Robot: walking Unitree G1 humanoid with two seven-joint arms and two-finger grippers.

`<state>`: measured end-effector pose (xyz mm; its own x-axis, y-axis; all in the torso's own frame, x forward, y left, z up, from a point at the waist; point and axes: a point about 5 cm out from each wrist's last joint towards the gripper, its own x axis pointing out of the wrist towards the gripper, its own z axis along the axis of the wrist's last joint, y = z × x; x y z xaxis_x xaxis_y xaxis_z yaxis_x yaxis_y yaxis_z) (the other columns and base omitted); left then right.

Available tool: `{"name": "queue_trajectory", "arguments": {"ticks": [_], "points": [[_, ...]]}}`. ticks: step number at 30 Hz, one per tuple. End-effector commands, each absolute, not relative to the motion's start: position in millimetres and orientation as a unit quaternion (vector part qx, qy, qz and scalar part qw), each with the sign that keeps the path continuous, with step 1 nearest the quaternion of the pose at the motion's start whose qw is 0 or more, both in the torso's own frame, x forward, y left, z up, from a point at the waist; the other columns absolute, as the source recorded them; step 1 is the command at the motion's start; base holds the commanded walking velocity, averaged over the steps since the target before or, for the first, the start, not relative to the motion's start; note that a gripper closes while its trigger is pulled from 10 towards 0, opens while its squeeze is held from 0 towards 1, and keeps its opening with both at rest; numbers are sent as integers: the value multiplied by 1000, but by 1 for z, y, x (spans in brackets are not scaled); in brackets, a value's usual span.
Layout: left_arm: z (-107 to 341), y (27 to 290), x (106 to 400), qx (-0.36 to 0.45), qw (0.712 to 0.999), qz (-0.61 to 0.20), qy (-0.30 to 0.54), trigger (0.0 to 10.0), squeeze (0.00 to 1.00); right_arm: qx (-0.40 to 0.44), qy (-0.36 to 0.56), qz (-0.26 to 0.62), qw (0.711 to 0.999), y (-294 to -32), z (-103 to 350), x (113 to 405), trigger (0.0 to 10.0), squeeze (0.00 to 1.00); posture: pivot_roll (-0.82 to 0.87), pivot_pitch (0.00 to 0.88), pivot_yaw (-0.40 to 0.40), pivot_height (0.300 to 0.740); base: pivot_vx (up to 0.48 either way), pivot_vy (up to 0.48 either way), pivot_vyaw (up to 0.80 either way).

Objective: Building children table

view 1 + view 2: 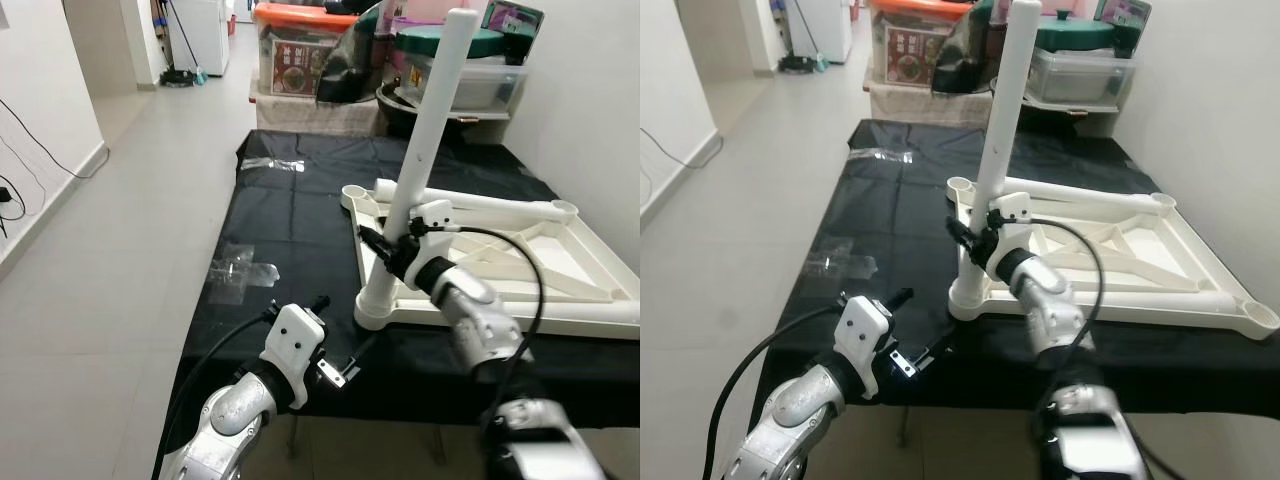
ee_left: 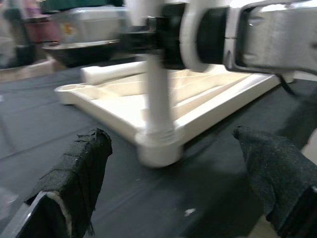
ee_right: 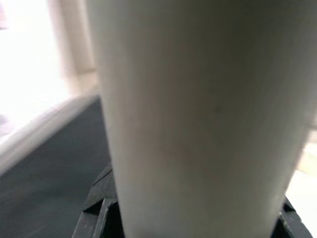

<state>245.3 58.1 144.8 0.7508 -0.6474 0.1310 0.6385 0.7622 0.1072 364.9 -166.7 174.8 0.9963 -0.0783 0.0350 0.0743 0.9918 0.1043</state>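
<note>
Left eye view, black sheet point(image 1: 290, 215) on a table point(image 1: 140, 200), right claw point(image 1: 392, 243) pinching table leg point(image 1: 425, 140), left claw point(image 2: 173, 198) spread.

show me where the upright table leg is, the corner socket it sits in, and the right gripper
table leg point(image 1: 432, 110), left eye view, mid-shaft of the white tube.
corner socket point(image 1: 375, 308), left eye view, round collar at the leg's foot.
right gripper point(image 1: 392, 246), left eye view, black fingers at the leg.

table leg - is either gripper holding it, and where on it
The right gripper is shut on the white table leg, low on its shaft, a little above the corner socket of the upturned tabletop. The left gripper is open and holds nothing.
</note>
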Motion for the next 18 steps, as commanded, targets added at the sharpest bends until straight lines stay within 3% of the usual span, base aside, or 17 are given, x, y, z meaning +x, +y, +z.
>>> {"name": "queue_trajectory", "arguments": {"ticks": [1,9,10,12,13,17,18], "points": [[145,58,247,28,935,-344,-78,10000,0,71,-33,-212,974,-204,181,352,0,0,105,0,-77,740,0,0,0],[143,58,246,28,935,-344,-76,10000,0,110,-39,-285,951,-183,180,351,0,0,113,0,-85,740,0,0,0],[143,58,246,27,935,-344,-74,10000,0,95,-48,-249,963,-172,185,356,7608,0,113,0,-85,740,0,0,0],[143,58,246,26,935,-345,-74,10000,0,92,-49,-243,964,-168,186,356,7608,0,113,0,-85,740,0,0,0],[144,58,246,26,935,-345,-74,10000,0,91,-66,-202,973,-161,189,358,10000,1000,113,0,-88,740,0,0,0],[144,58,246,25,936,-344,-75,10000,0,62,-99,-172,978,-163,192,358,10000,1000,113,0,-88,740,0,0,0],[144,58,246,25,936,-344,-75,10000,0,47,-111,-171,978,-168,193,357,10000,565,113,0,-88,740,0,0,0]]}}
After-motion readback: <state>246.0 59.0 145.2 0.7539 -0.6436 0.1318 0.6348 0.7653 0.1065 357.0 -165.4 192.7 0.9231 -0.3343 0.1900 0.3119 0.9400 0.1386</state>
